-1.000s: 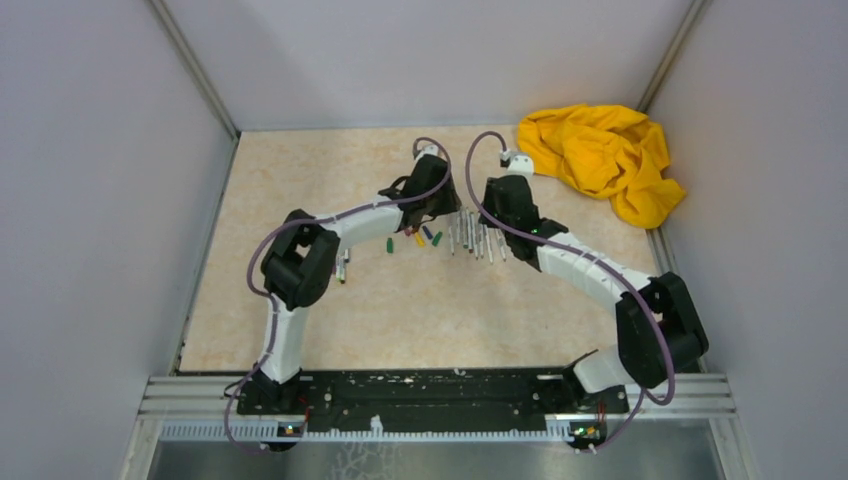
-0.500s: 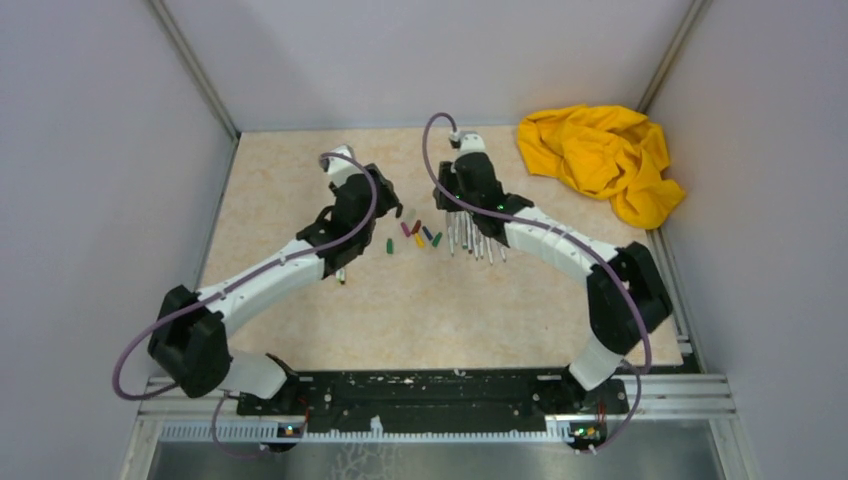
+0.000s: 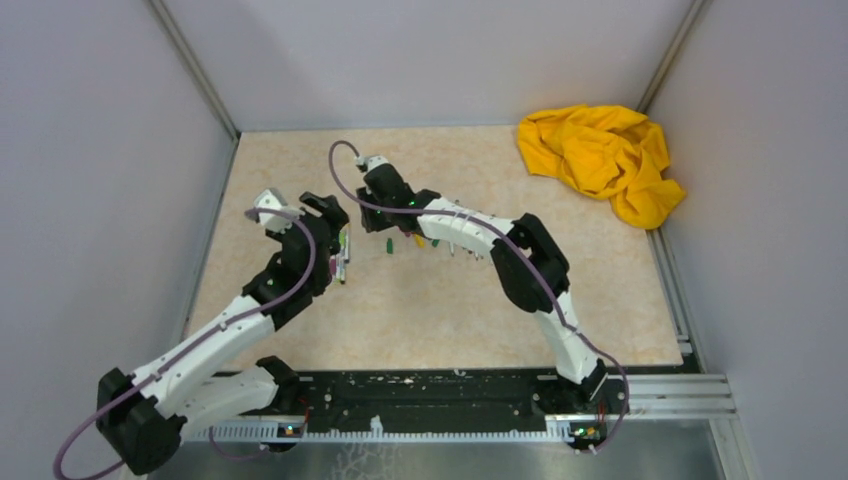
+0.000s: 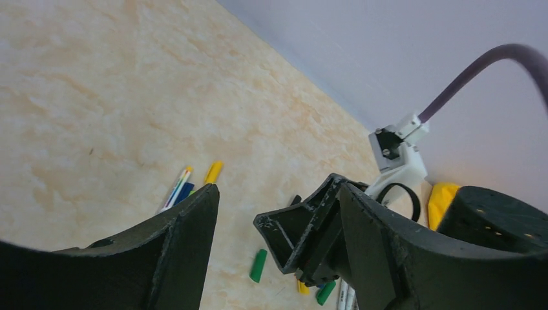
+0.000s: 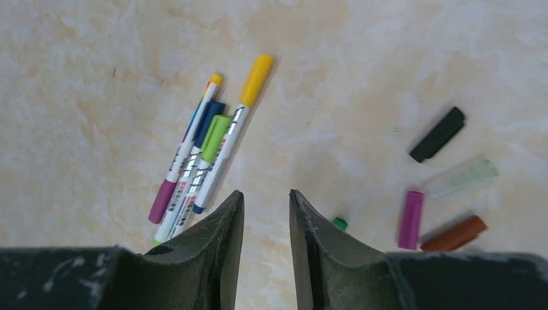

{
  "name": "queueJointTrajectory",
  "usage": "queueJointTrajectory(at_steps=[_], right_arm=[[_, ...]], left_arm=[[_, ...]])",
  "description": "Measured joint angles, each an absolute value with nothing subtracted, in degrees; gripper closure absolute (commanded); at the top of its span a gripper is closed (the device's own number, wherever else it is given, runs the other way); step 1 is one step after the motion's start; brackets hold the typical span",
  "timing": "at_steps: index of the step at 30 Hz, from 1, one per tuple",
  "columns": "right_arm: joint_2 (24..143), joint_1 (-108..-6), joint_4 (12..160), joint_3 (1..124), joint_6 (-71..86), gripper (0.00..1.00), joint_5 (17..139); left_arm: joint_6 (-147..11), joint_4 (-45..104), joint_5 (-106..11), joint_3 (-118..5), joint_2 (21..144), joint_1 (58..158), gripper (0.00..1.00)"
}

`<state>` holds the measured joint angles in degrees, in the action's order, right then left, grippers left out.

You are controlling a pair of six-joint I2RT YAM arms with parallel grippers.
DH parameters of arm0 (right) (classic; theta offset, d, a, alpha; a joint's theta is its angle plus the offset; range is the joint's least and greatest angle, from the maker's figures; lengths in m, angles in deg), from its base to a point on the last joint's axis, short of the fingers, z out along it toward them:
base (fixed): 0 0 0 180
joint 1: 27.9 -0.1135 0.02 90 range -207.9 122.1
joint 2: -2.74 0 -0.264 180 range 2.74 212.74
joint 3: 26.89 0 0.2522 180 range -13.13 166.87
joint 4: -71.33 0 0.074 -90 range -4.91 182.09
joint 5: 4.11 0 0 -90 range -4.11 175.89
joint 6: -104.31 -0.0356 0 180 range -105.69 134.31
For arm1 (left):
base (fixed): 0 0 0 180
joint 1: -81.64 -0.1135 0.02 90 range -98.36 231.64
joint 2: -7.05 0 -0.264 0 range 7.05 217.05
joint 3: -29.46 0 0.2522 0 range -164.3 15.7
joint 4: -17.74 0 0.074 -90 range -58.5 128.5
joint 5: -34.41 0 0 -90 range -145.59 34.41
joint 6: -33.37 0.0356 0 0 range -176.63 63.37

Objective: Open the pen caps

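Hovering the left gripper [image 4: 276, 192] over the table [image 3: 430, 320] near its left edge, with jaws spread wide and nothing between them. Holding the right gripper [image 5: 265, 197] just beside it, on the side toward the table's middle, with jaws standing only narrowly apart and gripping nothing.

Looking down past the right fingers [image 5: 220, 252] at a bundle of capped pens [image 5: 194, 169] lying side by side and touching, close to the left edge. Wearing, among them, a yellow cap [image 5: 256, 72], a light green cap [image 5: 215, 132], a blue cap [image 5: 208, 115] and a purple cap [image 5: 161, 201].

Finding loose caps lying toward the middle of the table, well apart from the bundle: a black cap [image 5: 437, 134], a pale clear cap [image 5: 462, 177], a magenta cap [image 5: 411, 219] and a brown cap [image 5: 455, 234] clustered near one another. Spotting a green cap [image 4: 258, 265] lying alone between the bundle and that cluster, flat on the tabletop.

Glimpsing grey-white pen barrels [image 3: 454, 250] only in part, under the right arm [image 3: 470, 228].

Leaving a crumpled yellow cloth [image 3: 600, 160] lying in the far right corner.
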<state>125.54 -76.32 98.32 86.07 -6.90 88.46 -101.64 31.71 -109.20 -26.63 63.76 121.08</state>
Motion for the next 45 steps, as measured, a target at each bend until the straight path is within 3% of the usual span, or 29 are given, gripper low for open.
queueJointTrajectory(at_steps=[18,37,45], right_arm=[[144.7,-82.4,114.5,114.3,-8.3,0.68,90.7],[149.4,-82.5,118.0,117.2,-9.3,0.69,94.2],[148.8,-82.5,117.2,115.4,-9.1,0.84,97.5]], left_arm=[[-111.8,38.4,-115.8,-22.0,49.4,121.1,0.25],[-113.0,38.4,-115.8,-21.1,49.0,121.1,0.25],[-113.0,38.4,-116.2,-20.9,48.9,121.1,0.25]])
